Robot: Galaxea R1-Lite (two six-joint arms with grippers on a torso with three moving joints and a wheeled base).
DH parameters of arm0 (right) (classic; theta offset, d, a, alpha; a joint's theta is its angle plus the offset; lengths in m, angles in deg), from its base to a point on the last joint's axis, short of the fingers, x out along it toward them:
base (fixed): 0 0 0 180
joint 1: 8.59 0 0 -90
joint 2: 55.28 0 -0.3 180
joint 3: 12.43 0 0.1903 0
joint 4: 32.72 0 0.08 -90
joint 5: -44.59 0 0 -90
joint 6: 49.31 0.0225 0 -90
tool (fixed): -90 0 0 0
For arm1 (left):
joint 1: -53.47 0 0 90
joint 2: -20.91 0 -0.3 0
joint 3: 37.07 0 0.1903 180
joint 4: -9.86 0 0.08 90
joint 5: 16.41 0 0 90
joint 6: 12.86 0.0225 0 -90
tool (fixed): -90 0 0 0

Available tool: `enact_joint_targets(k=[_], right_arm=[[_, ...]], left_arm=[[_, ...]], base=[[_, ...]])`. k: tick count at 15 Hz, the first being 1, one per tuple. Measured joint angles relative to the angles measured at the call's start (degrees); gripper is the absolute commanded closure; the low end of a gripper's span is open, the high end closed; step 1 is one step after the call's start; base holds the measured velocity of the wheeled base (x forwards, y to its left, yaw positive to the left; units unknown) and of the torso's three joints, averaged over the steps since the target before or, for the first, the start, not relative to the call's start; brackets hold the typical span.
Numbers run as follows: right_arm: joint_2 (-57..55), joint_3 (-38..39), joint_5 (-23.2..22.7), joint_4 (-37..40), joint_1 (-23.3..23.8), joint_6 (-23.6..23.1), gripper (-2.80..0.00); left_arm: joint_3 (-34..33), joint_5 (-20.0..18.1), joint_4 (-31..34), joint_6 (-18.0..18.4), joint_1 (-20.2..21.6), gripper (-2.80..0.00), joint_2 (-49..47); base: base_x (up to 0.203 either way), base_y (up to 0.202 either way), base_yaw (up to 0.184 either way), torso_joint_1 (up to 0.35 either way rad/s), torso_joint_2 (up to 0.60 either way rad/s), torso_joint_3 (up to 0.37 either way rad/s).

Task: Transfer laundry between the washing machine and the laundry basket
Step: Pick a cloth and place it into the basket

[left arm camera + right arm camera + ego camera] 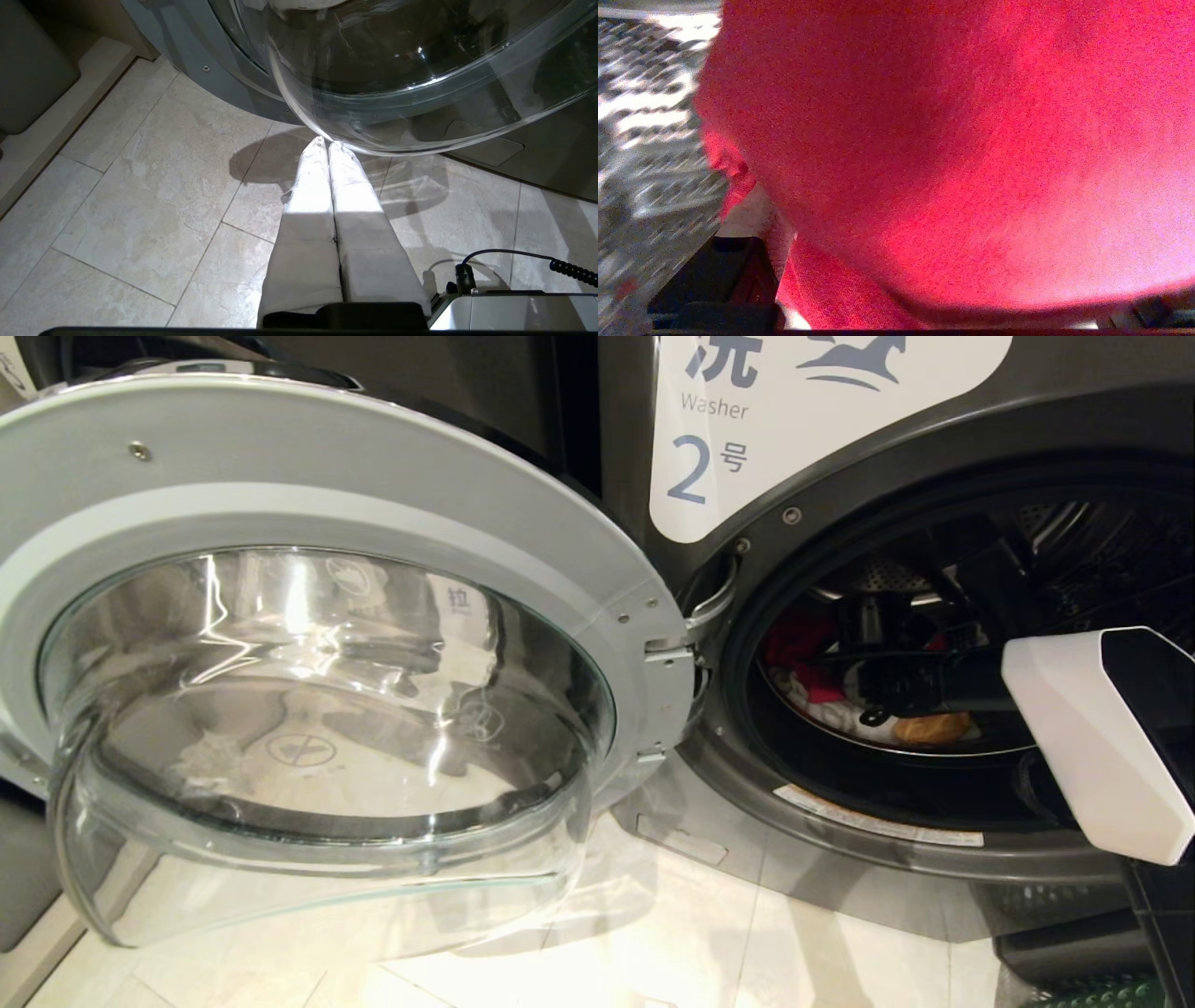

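The washing machine (644,457), dark grey and labelled 2, has its round door (308,495) swung wide open to the left. The laundry lies in the drum: a red-pink piece (801,644), a white piece (840,717) and an orange-yellow piece (934,728). My right arm reaches into the drum, and its gripper (878,686) is down among these clothes. In the right wrist view the red-pink cloth (952,154) fills nearly everything, pressed close against the open gripper. My left gripper (325,145) hangs shut and empty over the floor, just under the door's glass bowl (420,70). The laundry basket (1092,989) shows only as a green perforated edge at the lower right.
The open door's glass bowl (317,728) bulges out over the pale tiled floor (653,933) on the left. The drum's perforated metal wall (649,116) runs beside the red cloth. My right arm's white forearm cover (1092,737) crosses the drum opening.
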Motion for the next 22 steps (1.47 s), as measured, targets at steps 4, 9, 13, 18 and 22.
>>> enact_joint_targets(k=[4, 9, 13, 18, 22], right_arm=[[-1.2, -0.75, -0.47, 1.16, 2.71, 0.04, -2.8], [-0.94, -0.64, -9.36, 7.79, 2.58, -0.82, -2.8], [0.58, -0.76, -16.43, 12.02, 2.35, -10.27, -2.8], [0.65, -1.08, -17.9, 7.82, 1.19, -12.56, -2.8], [-2.08, -1.25, -11.45, -1.6, 0.04, -12.68, -2.8]], left_arm=[[0.0, 0.0, 0.0, 0.0, 0.0, 0.0, 0.0], [0.0, 0.0, 0.0, 0.0, 0.0, 0.0, 0.0], [0.0, 0.0, 0.0, 0.0, 0.0, 0.0, 0.0], [0.0, 0.0, 0.0, 0.0, 0.0, 0.0, 0.0], [0.0, 0.0, 0.0, 0.0, 0.0, 0.0, 0.0]], base=[[0.0, 0.0, 0.0, 0.0, 0.0, 0.0], [0.0, 0.0, 0.0, 0.0, 0.0, 0.0], [0.0, 0.0, 0.0, 0.0, 0.0, 0.0], [0.0, 0.0, 0.0, 0.0, 0.0, 0.0], [0.0, 0.0, 0.0, 0.0, 0.0, 0.0]])
